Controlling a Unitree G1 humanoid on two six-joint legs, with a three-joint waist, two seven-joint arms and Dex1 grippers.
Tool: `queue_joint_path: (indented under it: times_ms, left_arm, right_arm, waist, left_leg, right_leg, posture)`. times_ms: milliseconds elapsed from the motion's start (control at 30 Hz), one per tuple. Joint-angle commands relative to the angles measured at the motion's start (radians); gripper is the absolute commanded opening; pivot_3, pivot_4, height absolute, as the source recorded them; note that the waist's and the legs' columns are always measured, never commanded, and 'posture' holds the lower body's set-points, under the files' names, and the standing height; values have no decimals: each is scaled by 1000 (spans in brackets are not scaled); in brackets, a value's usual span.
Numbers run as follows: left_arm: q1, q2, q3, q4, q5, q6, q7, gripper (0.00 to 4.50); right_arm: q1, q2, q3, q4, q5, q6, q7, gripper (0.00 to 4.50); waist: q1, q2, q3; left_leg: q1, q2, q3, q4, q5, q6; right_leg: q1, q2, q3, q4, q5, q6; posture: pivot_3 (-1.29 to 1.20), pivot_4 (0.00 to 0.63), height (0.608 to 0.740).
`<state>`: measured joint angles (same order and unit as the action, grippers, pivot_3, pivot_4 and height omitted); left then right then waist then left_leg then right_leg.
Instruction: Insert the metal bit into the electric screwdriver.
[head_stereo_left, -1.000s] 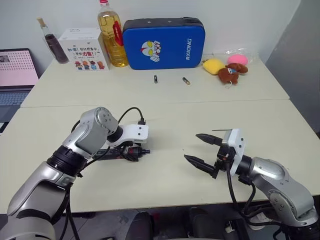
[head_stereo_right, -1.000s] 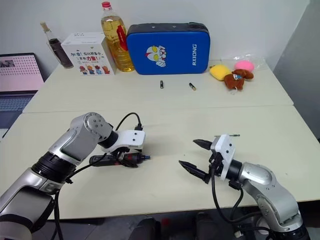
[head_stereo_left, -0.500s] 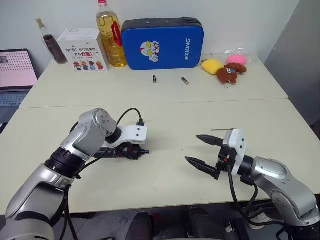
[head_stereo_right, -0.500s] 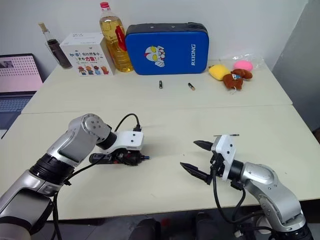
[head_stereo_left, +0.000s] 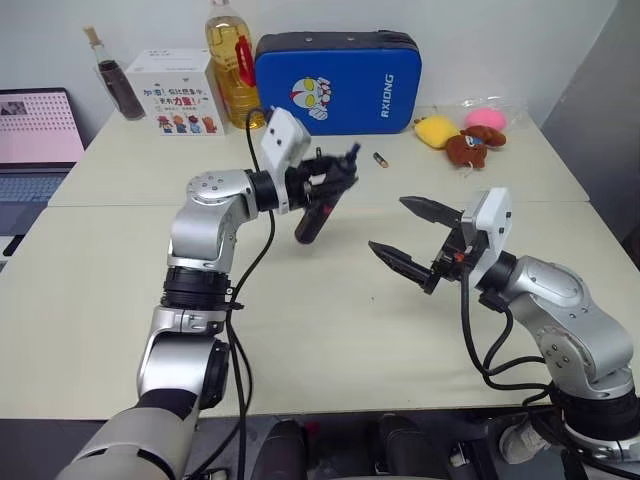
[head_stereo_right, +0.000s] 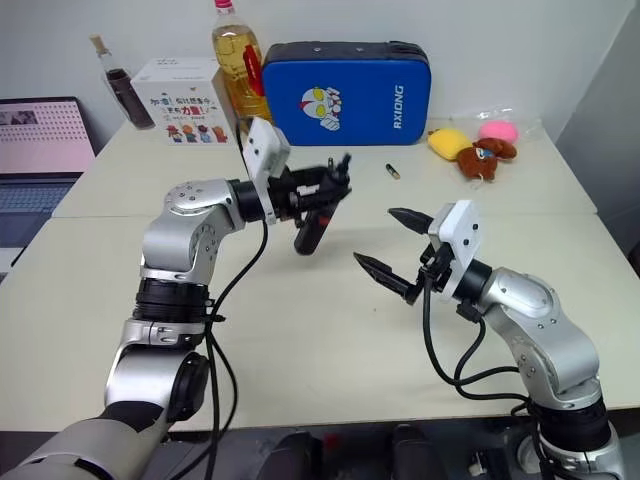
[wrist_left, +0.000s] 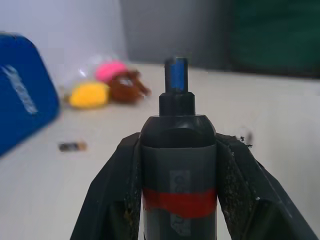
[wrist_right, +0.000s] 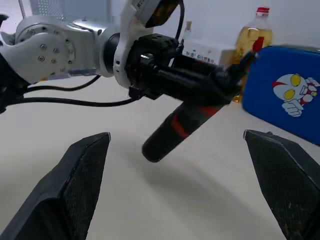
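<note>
My left gripper is shut on the electric screwdriver, a dark pen-shaped tool with a red band. It is held in the air above the middle of the table. The tool is tilted, with its narrow nose up and to the right and its butt hanging down. To the right of it, my right gripper is raised and open, its two black fingers spread wide with nothing between them. They point toward the screwdriver without touching it. The metal bit is out of view.
Along the table's far edge stand a blue case, an oil bottle, a white box and a dark bottle. Plush toys lie at the far right, a small cylinder near the case, and a laptop at left.
The left gripper shut on the screwdriver on the table, then lifted it up and toward the centre, nose turned upward. The right gripper rose a little, still open.
</note>
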<state>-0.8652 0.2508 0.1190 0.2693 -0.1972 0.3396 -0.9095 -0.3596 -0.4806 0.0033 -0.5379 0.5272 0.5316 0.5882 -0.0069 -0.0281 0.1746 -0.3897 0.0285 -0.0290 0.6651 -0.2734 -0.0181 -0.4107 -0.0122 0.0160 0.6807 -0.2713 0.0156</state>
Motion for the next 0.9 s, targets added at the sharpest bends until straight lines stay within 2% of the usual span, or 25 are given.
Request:
queue_joint_path:
  times_ms: [33, 167, 300, 533, 733, 833, 867, 900]
  left_arm:
    - [91, -80, 48, 14, -23, -215, 142, 1681]
    - [157, -103, 29, 20, 1, -323, 206, 1681]
    - [258, -144, 31, -18, -45, -312, 256, 1681]
    - [411, -97, -7, -168, -49, -252, 286, 1681]
    - [460, -67, -24, -208, -53, -235, 305, 1681]
    - [457, -66, -33, -217, -63, -235, 315, 1681]
    - [444, -69, -39, -212, -63, -236, 320, 1681]
    - [429, -74, -44, -202, -61, -241, 325, 1681]
  right_arm:
    - [-66, 49, 16, 2, -29, -14, -62, 4500]
    - [-99, 100, 21, 22, -42, -3, -107, 4500]
    - [-131, 193, 12, 33, 27, 79, -189, 4500]
    - [-93, 99, -19, 78, -2, 161, -168, 4500]
    - [-109, 26, -23, 126, -3, 180, -123, 4500]
    - [-135, -126, 33, 215, -88, 158, -9, 4500]
    - [-163, -230, 73, 306, -143, 135, 84, 4500]
    - [-199, -344, 136, 433, -237, 35, 208, 4500]
  waist:
    - [-2, 0, 0]
    - [2, 0, 0]
    - [4, 0, 0]
    - [6, 0, -1]
    - [3, 0, -1]
    - [2, 1, -1]
    - [3, 1, -1]
    - [3, 2, -1]
  left_leg:
    - [0, 0, 1, 0, 0, 0]
    - [0, 0, 0, 0, 0, 0]
    - [-1, 0, 0, 0, 0, 0]
    - [-2, -1, 1, 1, 0, 0]
    - [6, -2, 3, -1, 0, 0]
    - [6, -2, 4, -1, 0, 0]
    - [6, -2, 4, -1, 0, 0]
    - [6, -2, 4, -1, 0, 0]
  right_leg:
    - [0, -3, 0, 0, 0, 0]
    - [-1, -3, -2, 1, 0, -1]
    - [-1, -2, -2, 1, 0, 0]
    - [1, -7, -2, 0, 1, 2]
    - [4, -5, -1, -1, 1, 3]
    - [4, -3, -1, -1, 1, 3]
    - [4, -4, -1, -1, 1, 3]
    - [5, -4, -1, -1, 1, 3]
  posture:
    - [0, 150, 740]
    - [0, 150, 740]
    - [0, 150, 740]
    - [0, 150, 740]
    - [0, 150, 740]
    - [0, 150, 740]
    - [0, 150, 740]
    - [0, 150, 740]
